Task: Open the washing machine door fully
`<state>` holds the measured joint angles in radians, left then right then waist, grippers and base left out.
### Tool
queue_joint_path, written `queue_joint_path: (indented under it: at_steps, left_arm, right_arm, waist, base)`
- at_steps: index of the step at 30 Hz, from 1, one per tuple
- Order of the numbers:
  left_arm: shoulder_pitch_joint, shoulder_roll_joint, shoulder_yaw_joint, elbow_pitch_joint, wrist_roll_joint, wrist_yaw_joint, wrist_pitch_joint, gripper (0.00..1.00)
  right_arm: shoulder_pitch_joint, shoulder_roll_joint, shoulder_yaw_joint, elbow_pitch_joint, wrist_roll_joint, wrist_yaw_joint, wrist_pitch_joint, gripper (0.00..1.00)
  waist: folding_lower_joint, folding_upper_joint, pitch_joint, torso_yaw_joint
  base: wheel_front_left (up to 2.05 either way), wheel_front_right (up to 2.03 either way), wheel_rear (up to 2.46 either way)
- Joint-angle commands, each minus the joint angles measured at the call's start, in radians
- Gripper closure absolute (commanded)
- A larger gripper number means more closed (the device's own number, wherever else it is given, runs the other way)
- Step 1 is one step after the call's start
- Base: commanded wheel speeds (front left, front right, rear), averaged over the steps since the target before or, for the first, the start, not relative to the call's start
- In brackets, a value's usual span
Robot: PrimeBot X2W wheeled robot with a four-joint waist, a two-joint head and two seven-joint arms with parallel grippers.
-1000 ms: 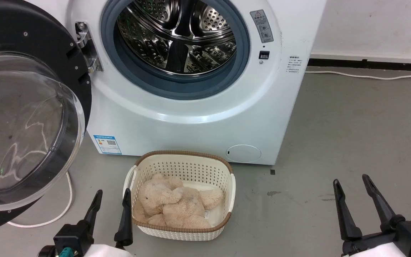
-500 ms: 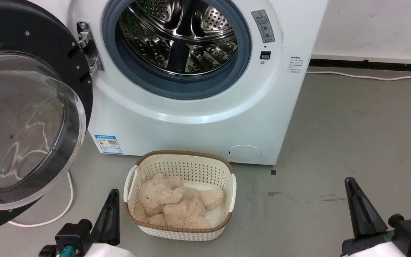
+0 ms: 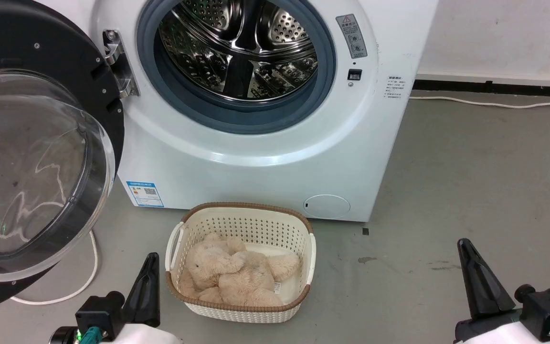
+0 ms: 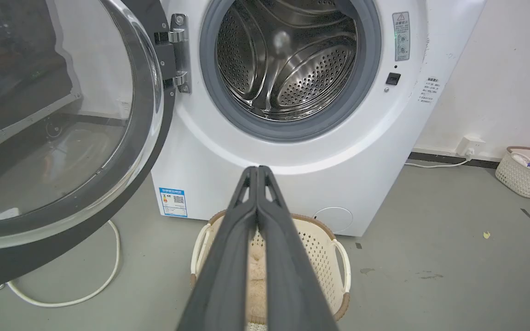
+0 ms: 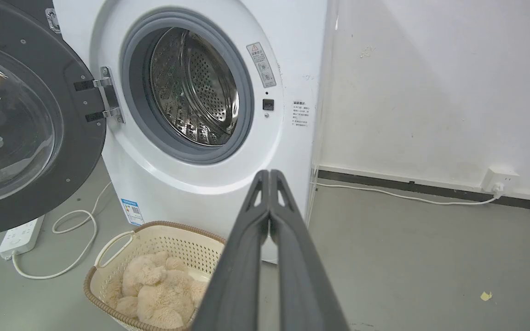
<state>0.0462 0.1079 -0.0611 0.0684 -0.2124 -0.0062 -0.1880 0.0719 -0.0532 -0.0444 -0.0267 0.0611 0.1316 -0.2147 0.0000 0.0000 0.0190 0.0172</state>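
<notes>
The washing machine door [image 3: 36,157] stands swung wide to the left on its metal hinge [image 3: 117,64], its clear glass bowl bulging toward me; it also shows in the wrist views as the door [image 4: 62,128] and door [image 5: 25,128]. The white washing machine [image 3: 265,157] has its steel drum [image 3: 239,48] exposed inside the grey gasket. My left gripper [image 3: 151,260] is shut and empty at the lower left, apart from the door. My right gripper [image 3: 463,246] is shut and empty at the lower right. Both wrist views show fingers [image 4: 258,216] pressed together, as with the right fingers [image 5: 269,216].
A cream basket [image 3: 241,222] holding a beige plush toy [image 3: 237,272] sits on the grey floor before the machine. A white cable [image 3: 79,286] loops under the door. A power strip [image 5: 19,236] lies at left. Another basket [image 4: 527,172] stands by the right wall.
Both grippers went from open to shut within the last second. The door and basket have kept their places; the picture shifted only slightly.
</notes>
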Motion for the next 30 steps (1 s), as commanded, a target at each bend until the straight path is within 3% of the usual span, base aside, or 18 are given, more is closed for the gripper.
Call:
queue_joint_path:
  at_steps: [1,30]
  left_arm:
    - [-0.008,-0.004,0.002,-0.006,0.011,0.001,0.005,1.00]
    - [-0.019,-0.019,0.019,-0.024,0.068,0.003,0.057,1.00]
  right_arm:
    - [-0.012,0.001,0.002,0.004,-0.009,0.000,0.005,1.00]
    - [-0.029,0.001,0.014,0.011,-0.024,0.000,0.065,1.00]
  waist:
    - [0.0000,0.0000,0.000,0.000]
    - [0.0000,0.0000,-0.006,-0.005]
  base:
    - [0.00,0.00,0.00]
    - [0.00,0.00,0.00]
